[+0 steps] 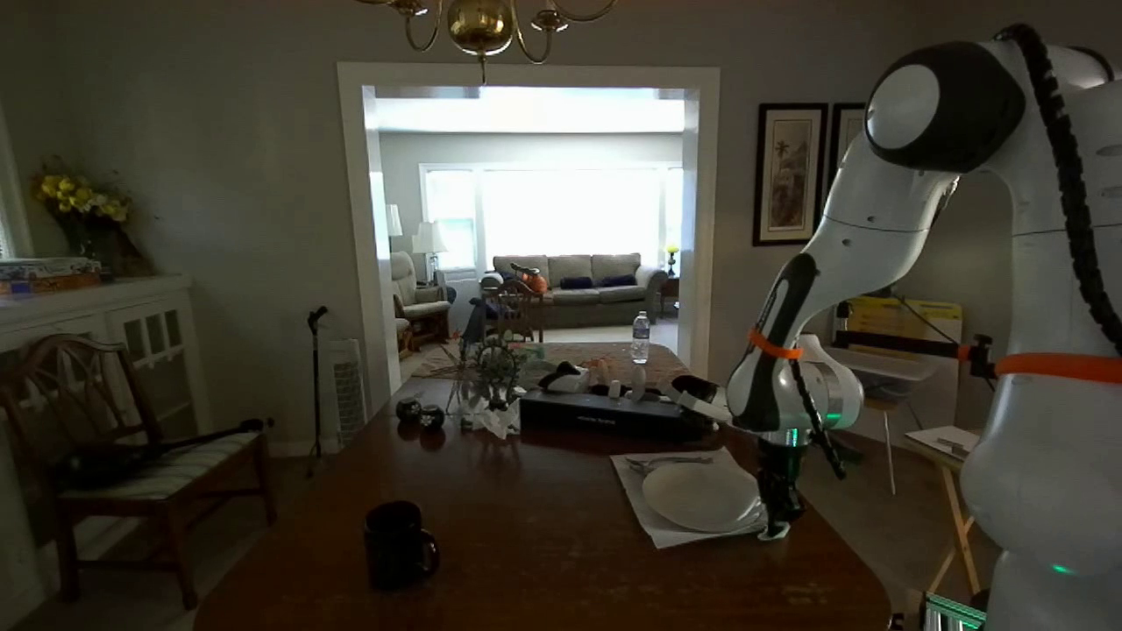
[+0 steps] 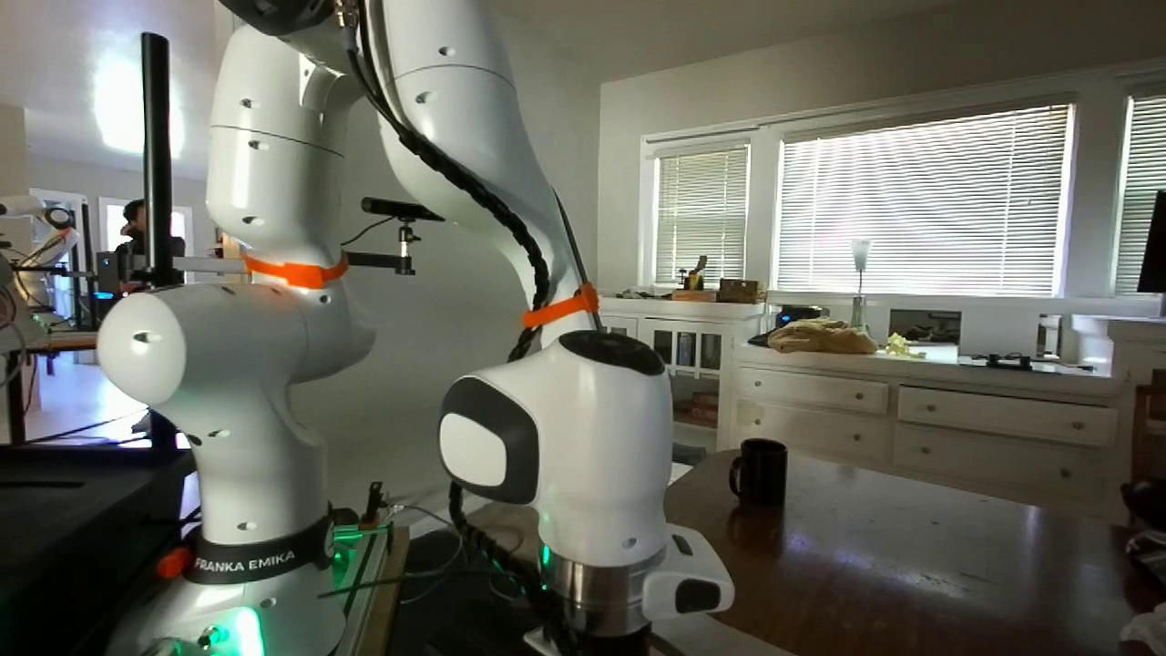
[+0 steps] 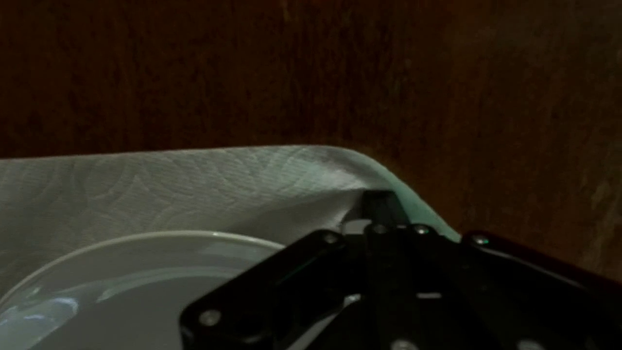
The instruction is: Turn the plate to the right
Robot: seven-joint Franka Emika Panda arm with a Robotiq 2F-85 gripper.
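Note:
The small round white plate (image 1: 701, 498) lies on the pale rectangular placemat (image 1: 644, 513) at the right side of the table. In the wrist view the plate (image 3: 146, 306) fills the lower left, and the placemat (image 3: 160, 189) runs along behind it. My gripper (image 1: 775, 519) points down at the placemat's near right corner, beside the plate and apart from its rim. In the wrist view the fingers of the gripper (image 3: 384, 209) are together, with the placemat's corner pinched and creased between them. The fingers are below the frame in an exterior view, where the plate does not show.
A fork (image 1: 671, 462) lies on the placemat behind the plate. A long black box (image 1: 605, 416) stands behind the placemat. A black mug (image 1: 396, 545) stands at the table's near left and also shows in an exterior view (image 2: 761, 472). A bottle (image 1: 641, 337) stands farther back.

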